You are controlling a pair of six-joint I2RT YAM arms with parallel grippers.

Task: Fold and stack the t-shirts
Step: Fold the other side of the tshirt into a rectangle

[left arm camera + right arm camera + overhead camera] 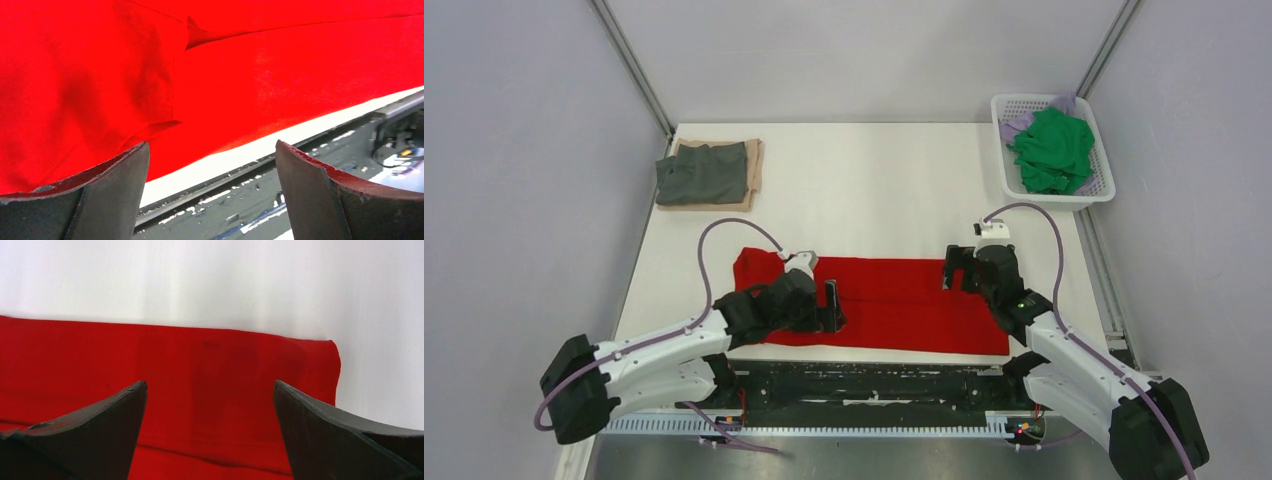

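Pincers (833,308) (959,271) two, red t-shirt (904,300) one

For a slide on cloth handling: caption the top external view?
Open left gripper and open right gripper above a red t-shirt folded lengthwise; folded stack rear left, basket rear right.

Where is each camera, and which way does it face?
Top external: above and behind the bases, looking down on the table; left arm and right arm show.
Left wrist: on the left end effector, facing the near edge of the red t-shirt; its open fingers show.
Right wrist: on the right end effector, facing the shirt's far edge; open fingers show.
Shared: all see the red t-shirt.
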